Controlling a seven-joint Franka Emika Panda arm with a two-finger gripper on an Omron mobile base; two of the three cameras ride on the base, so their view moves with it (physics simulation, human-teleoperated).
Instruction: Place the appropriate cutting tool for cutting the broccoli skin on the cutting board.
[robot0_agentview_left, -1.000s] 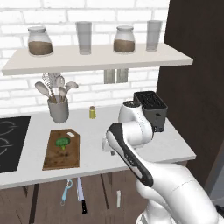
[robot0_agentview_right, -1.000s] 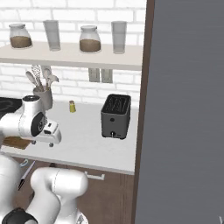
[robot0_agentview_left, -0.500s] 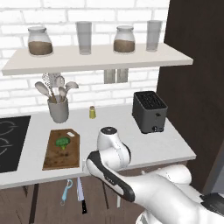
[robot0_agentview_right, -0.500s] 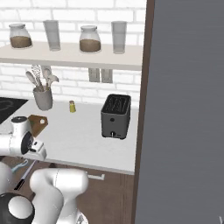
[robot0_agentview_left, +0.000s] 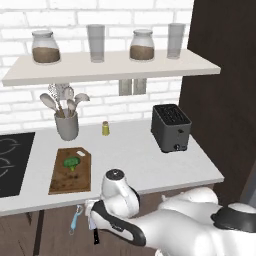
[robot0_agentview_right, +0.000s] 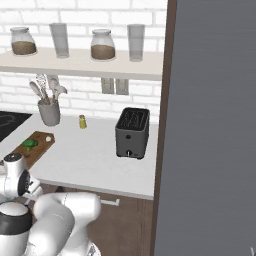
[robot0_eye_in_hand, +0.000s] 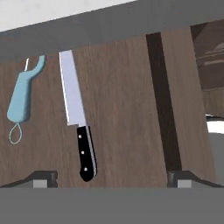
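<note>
The cutting tool, a knife with a silver blade (robot0_eye_in_hand: 72, 94) and a black handle (robot0_eye_in_hand: 86, 153), lies in an open brown wooden drawer below the counter's edge. In the left base view its dark handle (robot0_agentview_left: 95, 236) shows beneath my hand. My gripper (robot0_eye_in_hand: 113, 178) is open, pointed down into that drawer; the handle sits between the fingertips' lines, left of the middle, and is not touched. The cutting board (robot0_agentview_left: 70, 176) lies on the counter with the broccoli (robot0_agentview_left: 71, 163) on its far half. From the right base view, the board (robot0_agentview_right: 39, 148) and broccoli (robot0_agentview_right: 29, 143) are at the left.
A light blue peeler (robot0_eye_in_hand: 24, 98) lies left of the knife, also in the left base view (robot0_agentview_left: 75, 220). On the counter stand a utensil pot (robot0_agentview_left: 66, 125), a small yellow shaker (robot0_agentview_left: 105, 128) and a black toaster (robot0_agentview_left: 171, 128). A cooktop (robot0_agentview_left: 12, 162) lies left of the board.
The arm has swung down from over the counter to below its front edge, left toward the knife and peeler. The jaws have stayed wide apart.
</note>
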